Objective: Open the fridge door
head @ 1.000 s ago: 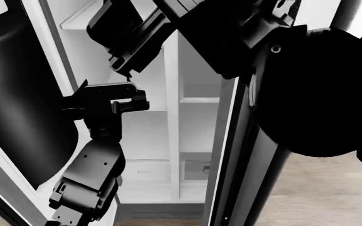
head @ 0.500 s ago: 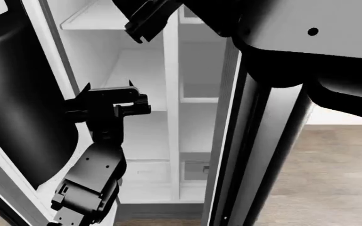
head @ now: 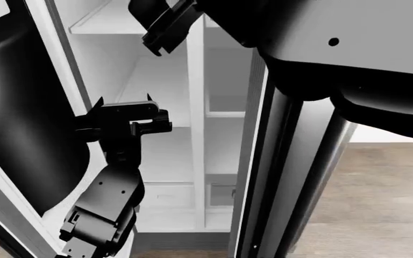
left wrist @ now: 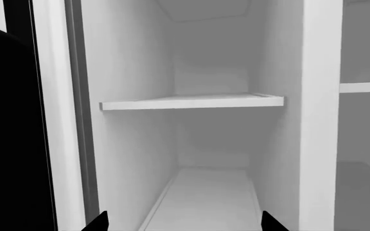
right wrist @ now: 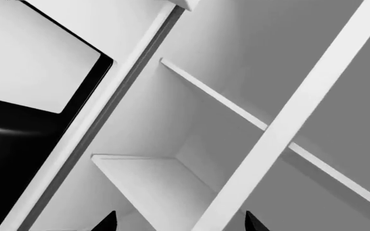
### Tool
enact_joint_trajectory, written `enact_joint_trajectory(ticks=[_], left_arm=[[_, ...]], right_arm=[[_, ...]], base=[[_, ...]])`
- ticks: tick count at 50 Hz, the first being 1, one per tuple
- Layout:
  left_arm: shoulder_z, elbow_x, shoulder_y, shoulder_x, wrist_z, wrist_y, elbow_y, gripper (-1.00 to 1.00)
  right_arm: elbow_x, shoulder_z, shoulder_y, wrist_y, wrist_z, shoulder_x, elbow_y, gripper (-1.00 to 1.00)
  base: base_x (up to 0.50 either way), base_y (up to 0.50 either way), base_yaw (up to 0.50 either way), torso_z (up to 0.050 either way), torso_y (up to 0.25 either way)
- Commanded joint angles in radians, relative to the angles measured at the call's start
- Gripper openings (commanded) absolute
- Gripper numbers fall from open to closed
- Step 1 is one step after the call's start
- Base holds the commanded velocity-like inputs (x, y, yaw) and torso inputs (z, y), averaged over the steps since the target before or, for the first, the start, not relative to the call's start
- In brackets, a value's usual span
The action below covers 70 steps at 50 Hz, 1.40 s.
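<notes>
The fridge stands open, and its white shelved inside fills the middle of the head view. Its glossy dark left door is swung wide at the left. The right door stands ajar, edge-on. My left gripper is open and empty, just inside the left compartment and facing a shelf. My right gripper is higher up, open and empty, in front of the vertical divider. The fingertips in the left wrist view and the fingertips in the right wrist view are wide apart. No handle shows.
Wooden floor lies to the right of the fridge. My right arm's dark bulk covers the head view's upper right. The left door's inner edge runs close beside my left gripper. A lower drawer sits in the right compartment.
My right arm has risen, carrying its gripper up toward the top shelf and uncovering more of the right door. My left gripper has hardly moved. Both grippers stay open.
</notes>
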Motion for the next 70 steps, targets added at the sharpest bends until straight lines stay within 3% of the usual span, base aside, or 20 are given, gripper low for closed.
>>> enact_joint_trajectory(ticks=[1,10,28,36,46,53,62,67,70], left_arm=[[-0.02,0.017,0.003,0.019,0.026,0.037,-0.031,1.0],[-0.017,0.015,0.002,0.018,0.024,0.038,-0.031,1.0],[-0.012,0.007,0.003,0.013,0.021,0.039,-0.032,1.0],[-0.013,-0.001,0.003,0.009,0.019,0.033,-0.027,1.0],[-0.013,-0.008,0.004,0.004,0.016,0.025,-0.015,1.0],[-0.014,-0.014,0.008,0.001,0.016,0.029,-0.022,1.0],[-0.011,-0.014,0.014,0.0,0.015,0.039,-0.034,1.0],[-0.009,-0.016,0.019,-0.002,0.015,0.039,-0.03,1.0],[-0.006,-0.016,0.019,-0.001,0.015,0.039,-0.032,1.0]], right_arm=[[-0.009,-0.014,-0.036,0.008,-0.005,-0.001,0.024,1.0],[-0.01,-0.012,-0.037,0.009,-0.005,-0.001,0.024,1.0],[0.064,0.088,-0.071,-0.004,0.274,0.178,-0.21,1.0],[0.324,0.18,-0.038,0.059,0.562,0.484,-0.473,1.0],[0.546,0.263,-0.022,0.03,0.661,0.847,-0.656,1.0],[0.79,0.4,0.134,0.174,0.67,1.118,-0.68,1.0],[1.301,0.671,0.365,0.593,1.04,1.119,-0.423,1.0],[1.301,0.753,0.392,0.768,1.051,1.119,-0.267,1.0],[1.308,0.745,0.358,0.719,1.051,1.119,-0.317,1.0]], base=[[0.0,0.0,0.0,0.0,0.0],[0.0,0.0,0.0,0.0,0.0],[0.0,0.0,0.0,0.0,0.0],[0.0,0.0,0.0,0.0,0.0],[0.0,0.0,0.0,0.0,0.0],[0.0,0.0,0.0,0.0,0.0],[0.0,0.0,0.0,0.0,0.0],[0.0,0.0,0.0,0.0,0.0],[0.0,0.0,0.0,0.0,0.0]])
